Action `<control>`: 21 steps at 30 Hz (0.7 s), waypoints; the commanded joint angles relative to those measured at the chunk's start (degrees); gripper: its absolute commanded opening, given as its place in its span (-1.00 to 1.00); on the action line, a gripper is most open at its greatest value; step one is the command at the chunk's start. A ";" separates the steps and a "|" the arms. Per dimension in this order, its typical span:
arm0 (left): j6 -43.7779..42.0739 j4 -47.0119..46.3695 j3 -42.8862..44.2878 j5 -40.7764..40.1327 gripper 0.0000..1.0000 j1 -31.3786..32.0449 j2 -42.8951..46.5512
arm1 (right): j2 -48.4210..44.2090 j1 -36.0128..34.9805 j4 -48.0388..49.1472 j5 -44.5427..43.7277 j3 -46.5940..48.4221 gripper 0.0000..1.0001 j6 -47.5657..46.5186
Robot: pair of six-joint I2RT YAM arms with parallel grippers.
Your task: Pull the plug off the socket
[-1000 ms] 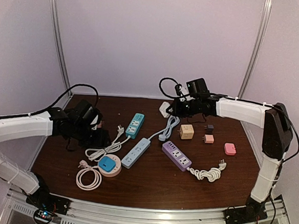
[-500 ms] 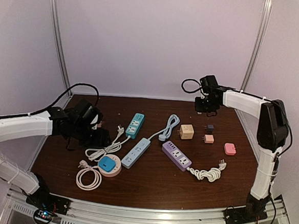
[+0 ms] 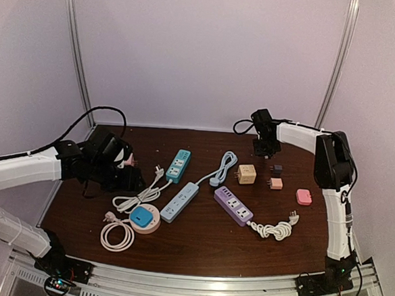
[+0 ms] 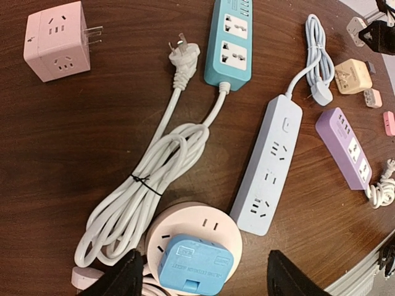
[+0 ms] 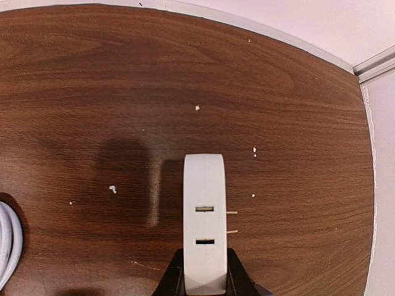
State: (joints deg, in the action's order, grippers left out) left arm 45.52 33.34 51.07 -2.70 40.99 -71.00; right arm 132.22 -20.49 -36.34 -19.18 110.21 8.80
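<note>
A blue plug (image 4: 196,264) sits in a round pink socket (image 4: 203,222) at the front left of the table; both also show in the top view, the plug (image 3: 140,216) on the socket (image 3: 150,226). My left gripper (image 4: 203,274) is open, with its fingers (image 4: 123,279) either side of the plug and above it. In the top view the left gripper (image 3: 129,176) is just behind the socket. My right gripper (image 5: 204,274) is shut on a white adapter (image 5: 204,209) and holds it over the back right of the table (image 3: 265,146).
A teal power strip (image 3: 178,165), a light blue strip (image 3: 180,201) and a purple strip (image 3: 233,205) lie mid-table with coiled white cables (image 3: 131,199). A beige cube (image 3: 247,174), small adapters (image 3: 304,196) and a pink cube (image 4: 55,40) lie around.
My right arm has swung from the back middle to the back right, carrying the white adapter. My left arm has shifted only slightly.
</note>
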 commanded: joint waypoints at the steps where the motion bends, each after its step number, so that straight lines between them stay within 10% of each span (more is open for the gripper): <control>1: -0.43 0.03 -0.71 -0.87 0.41 0.31 1.61 | 2.95 -0.05 -2.90 -4.13 4.58 -0.90 -2.06; 21: 0.54 -0.05 0.17 -0.54 0.40 0.31 -0.45 | 5.15 -0.16 -4.41 2.31 6.94 -0.35 -2.55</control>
State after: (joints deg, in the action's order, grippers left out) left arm 45.56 34.41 50.76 -2.79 40.99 -70.85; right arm 136.77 -20.49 -39.53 -18.85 115.26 5.91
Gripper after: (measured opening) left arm 0.703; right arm 0.306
